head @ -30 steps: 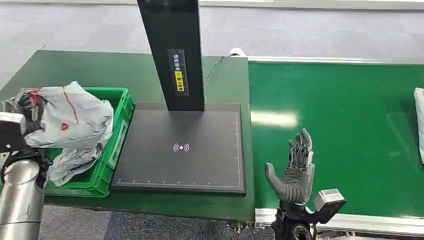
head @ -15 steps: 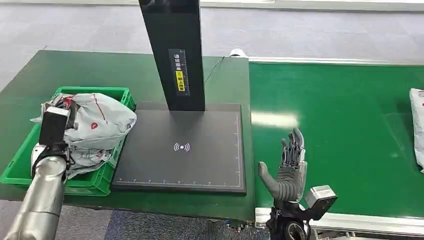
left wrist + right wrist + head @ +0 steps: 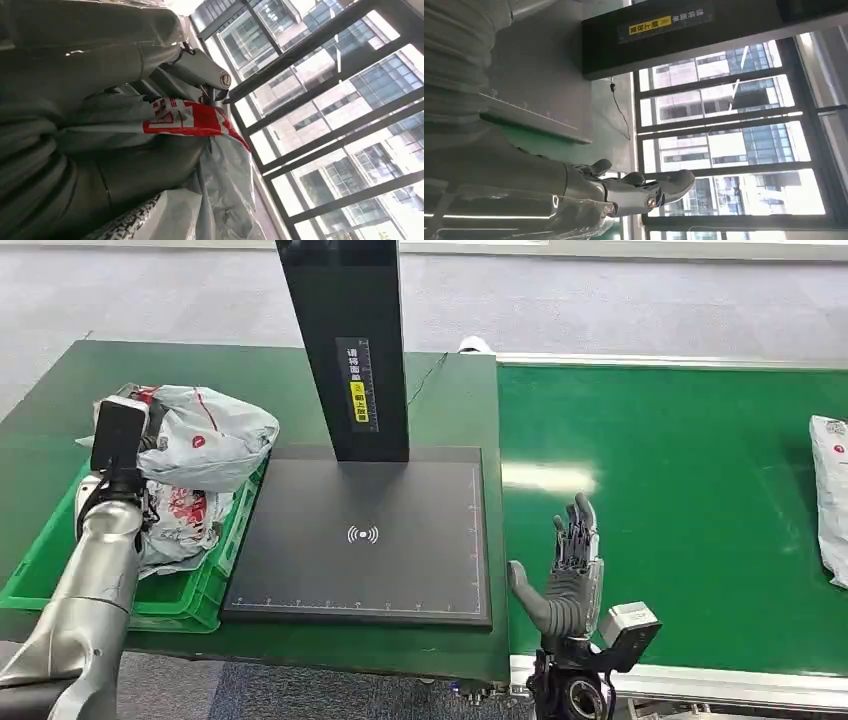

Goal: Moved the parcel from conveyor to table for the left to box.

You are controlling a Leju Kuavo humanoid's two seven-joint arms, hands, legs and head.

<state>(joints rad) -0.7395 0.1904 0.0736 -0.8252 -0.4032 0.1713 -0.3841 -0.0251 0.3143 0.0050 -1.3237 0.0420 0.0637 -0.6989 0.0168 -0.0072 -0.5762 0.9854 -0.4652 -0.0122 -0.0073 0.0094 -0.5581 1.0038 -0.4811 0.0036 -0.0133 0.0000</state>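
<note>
My left hand (image 3: 147, 443) holds a crumpled grey parcel (image 3: 212, 435) with red print, raised over the far end of the green box (image 3: 40, 570). The wrist camera hides most of that hand. In the left wrist view the fingers (image 3: 200, 72) press into the same grey parcel (image 3: 190, 117). A second grey parcel (image 3: 185, 525) lies inside the box. My right hand (image 3: 568, 575) stands open and upright over the near edge of the green conveyor (image 3: 680, 480), holding nothing; its fingers (image 3: 639, 192) are spread.
A black scanner plate (image 3: 365, 560) with a tall black post (image 3: 345, 340) sits on the green table (image 3: 200, 370) between box and conveyor. Another white parcel (image 3: 828, 495) lies on the conveyor at the far right.
My left arm has carried the grey parcel right and away from me, over the box. My right hand drew back a little to the left. The white parcel on the conveyor came further into view.
</note>
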